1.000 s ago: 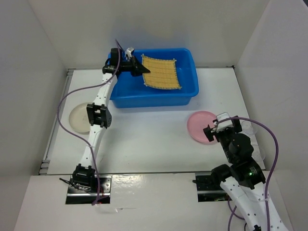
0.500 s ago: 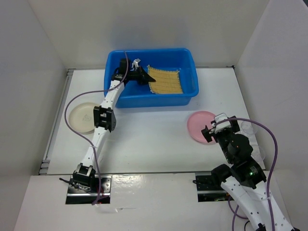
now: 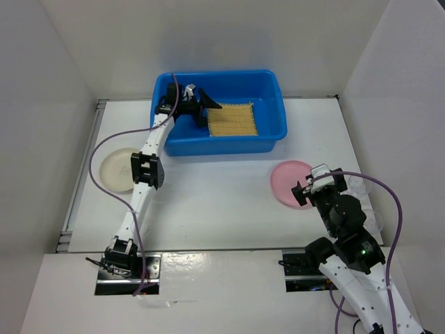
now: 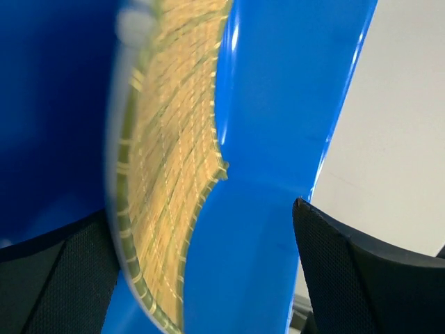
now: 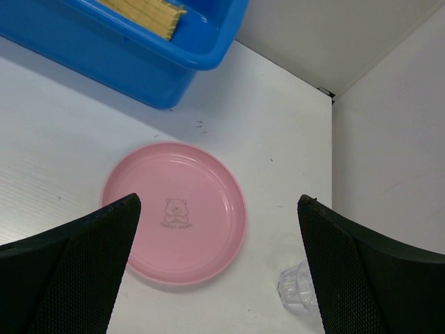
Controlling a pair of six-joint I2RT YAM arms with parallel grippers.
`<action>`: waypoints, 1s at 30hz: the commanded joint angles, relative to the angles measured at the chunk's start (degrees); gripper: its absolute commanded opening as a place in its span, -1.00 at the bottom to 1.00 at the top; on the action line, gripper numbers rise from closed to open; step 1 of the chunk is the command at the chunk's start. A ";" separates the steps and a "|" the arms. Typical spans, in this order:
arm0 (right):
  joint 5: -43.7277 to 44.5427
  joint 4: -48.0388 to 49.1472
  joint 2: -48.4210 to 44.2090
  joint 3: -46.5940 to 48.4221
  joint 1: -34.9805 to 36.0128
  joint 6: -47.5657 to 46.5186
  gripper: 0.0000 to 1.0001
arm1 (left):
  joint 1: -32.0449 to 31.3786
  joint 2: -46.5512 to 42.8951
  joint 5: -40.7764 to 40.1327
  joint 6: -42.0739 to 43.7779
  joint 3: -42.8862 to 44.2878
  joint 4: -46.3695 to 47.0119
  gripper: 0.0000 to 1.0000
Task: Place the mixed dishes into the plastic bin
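The tan woven mat lies inside the blue plastic bin, close to its near wall. My left gripper hovers over the bin's left half, open, with the mat's edge free between its fingers. A cream plate sits on the table at the left. On the right lies a pink plate with a bear print, directly under my open, empty right gripper. A small clear cup stands just right of that plate. The bin's corner lies beyond it.
White walls close in the table on the left, back and right. A purple cable loops out from the left arm over the cream plate. Another cable arcs beside the right arm near the cup.
My left gripper has opened and let go of the mat, which has dropped flatter into the bin. The left arm moved lower. The right arm has not moved.
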 commanded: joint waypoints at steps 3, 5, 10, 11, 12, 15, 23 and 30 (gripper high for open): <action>-0.49 2.92 -1.61 -0.36 1.04 0.87 0.96 | 2.44 -14.02 -3.72 2.39 2.29 -7.80 1.00; -0.49 2.92 -1.61 -0.36 1.05 0.87 0.96 | 2.45 -15.95 -5.57 3.09 2.29 -12.02 1.00; -1.02 2.92 -2.14 -0.36 2.89 0.34 0.96 | 0.08 -16.48 -12.42 6.78 2.29 -21.69 1.00; -1.02 2.40 -2.14 -0.36 2.90 0.34 0.96 | -0.54 -16.48 -13.74 7.92 2.29 -22.92 1.00; -1.02 2.39 -2.14 -0.36 2.90 0.34 0.96 | -1.15 -16.48 -14.80 7.93 2.29 -25.19 1.00; -1.55 2.39 -2.75 -0.36 3.51 0.34 0.96 | -2.74 -14.39 -17.26 10.30 2.29 -29.24 1.00; -0.41 2.39 -4.33 -0.36 3.51 0.34 0.96 | -6.34 -15.75 -29.17 15.22 2.29 -34.97 1.00; 0.82 2.92 -4.86 -0.89 3.51 0.34 0.96 | -6.70 -35.54 -73.05 20.94 1.33 -44.90 1.00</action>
